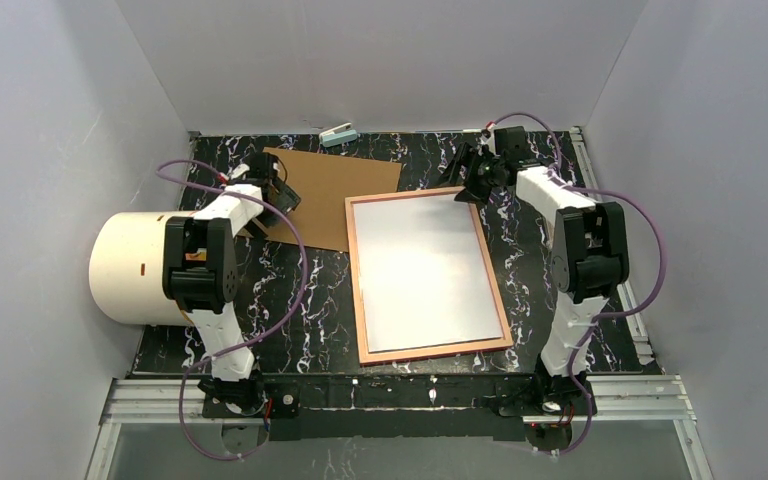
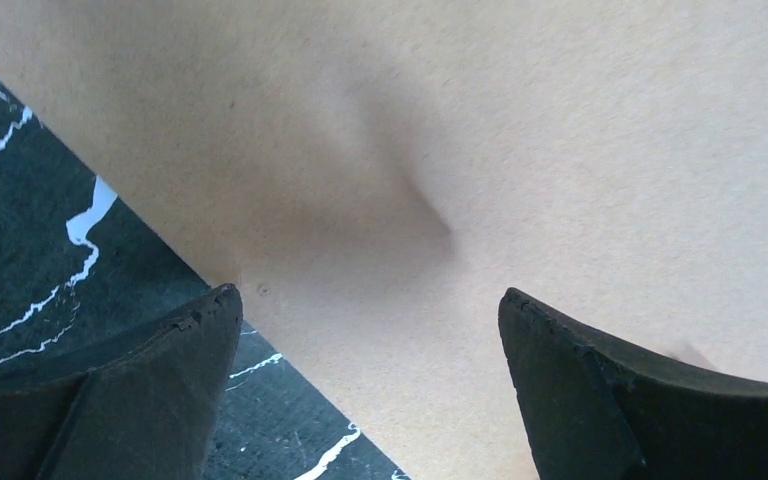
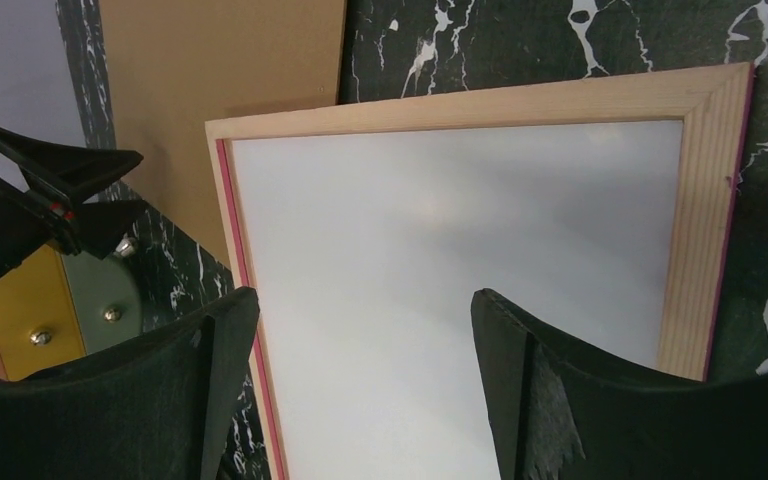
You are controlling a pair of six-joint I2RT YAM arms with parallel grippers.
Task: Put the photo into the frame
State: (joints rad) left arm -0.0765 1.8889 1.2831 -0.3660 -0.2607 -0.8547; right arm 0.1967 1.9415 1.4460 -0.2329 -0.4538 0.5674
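Observation:
The frame (image 1: 354, 272) lies face down in the middle of the table, pale wood back up, with a thin pink edge showing. The photo (image 1: 425, 270) lies inside it, plain white back up. In the right wrist view the frame (image 3: 695, 230) surrounds the white photo (image 3: 440, 210). My right gripper (image 1: 472, 175) is open and empty over the frame's far edge; its jaws stand wide apart above the photo (image 3: 365, 295). My left gripper (image 1: 278, 190) is open and empty over the left edge of the brown cardboard backing board (image 1: 335, 195), which fills the left wrist view (image 2: 520, 130) beneath the gripper (image 2: 368, 295).
A big white cylinder (image 1: 130, 265) lies at the table's left edge beside the left arm. A small teal and white object (image 1: 339, 133) sits at the back wall. Metal rails run along the right (image 1: 610, 225) and near edges. Grey walls close in on three sides.

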